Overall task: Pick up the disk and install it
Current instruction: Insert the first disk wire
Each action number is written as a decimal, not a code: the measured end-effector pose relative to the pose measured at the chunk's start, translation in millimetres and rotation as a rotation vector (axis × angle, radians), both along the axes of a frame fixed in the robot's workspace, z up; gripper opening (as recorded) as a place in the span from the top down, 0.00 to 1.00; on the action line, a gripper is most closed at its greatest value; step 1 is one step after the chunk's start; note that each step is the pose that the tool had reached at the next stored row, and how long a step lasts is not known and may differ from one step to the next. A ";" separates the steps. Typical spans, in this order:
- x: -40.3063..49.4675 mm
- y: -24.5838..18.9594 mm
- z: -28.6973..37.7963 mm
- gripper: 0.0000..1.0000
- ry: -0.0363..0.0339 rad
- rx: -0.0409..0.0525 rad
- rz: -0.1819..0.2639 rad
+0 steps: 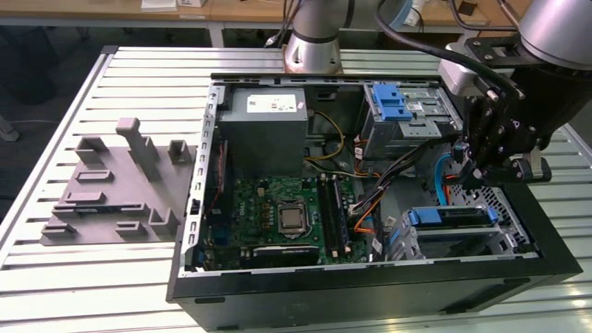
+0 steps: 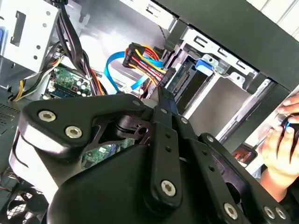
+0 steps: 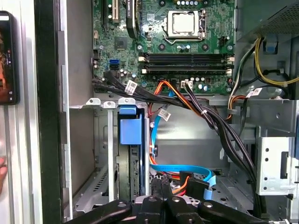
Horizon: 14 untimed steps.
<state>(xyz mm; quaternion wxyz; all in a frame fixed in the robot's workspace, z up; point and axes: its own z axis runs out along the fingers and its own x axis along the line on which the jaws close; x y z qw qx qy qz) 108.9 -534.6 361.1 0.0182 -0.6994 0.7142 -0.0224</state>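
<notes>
1. PC case (image 1: 370, 295) is lying open on its side on the slatted tabletop (image 1: 111, 277), side panel off, interior facing up
2. Disk (image 1: 448, 216) is sitting on edge in the drive cage (image 1: 514, 229) at the case corner nearest the exterior view's right, blue carrier end up; in the first wrist view the blue carrier (image 3: 130, 125) is showing between the cage rails
3. Claw (image 1: 469, 177) is hanging just above the cage, apart from the disk; fingers (image 3: 161, 186) are sitting pressed together in the first wrist view, clenched on nothing
4. Room is tight: cage wall on one side, blue ribbon cable (image 3: 182, 170) and a black cable bundle (image 3: 187, 105) crossing right beside the slot
5. Motherboard (image 1: 282, 211) and grey power supply (image 1: 266, 128) are occupying the rest of the case, well apart from the claw
6. Grey fixture block (image 1: 116, 191) is sitting on the tabletop outside the case, at the exterior view's left
7. A person's hand (image 2: 280, 149) is showing past the case edge in the second wrist view
</notes>
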 end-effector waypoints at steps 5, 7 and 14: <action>0.7 0.3 -0.5 0.89 0.0000 -0.0035 0.000; 1.3 0.7 -1.2 0.83 0.0000 -0.0055 0.000; 2.3 1.6 -4.4 0.83 0.0000 -0.0177 0.000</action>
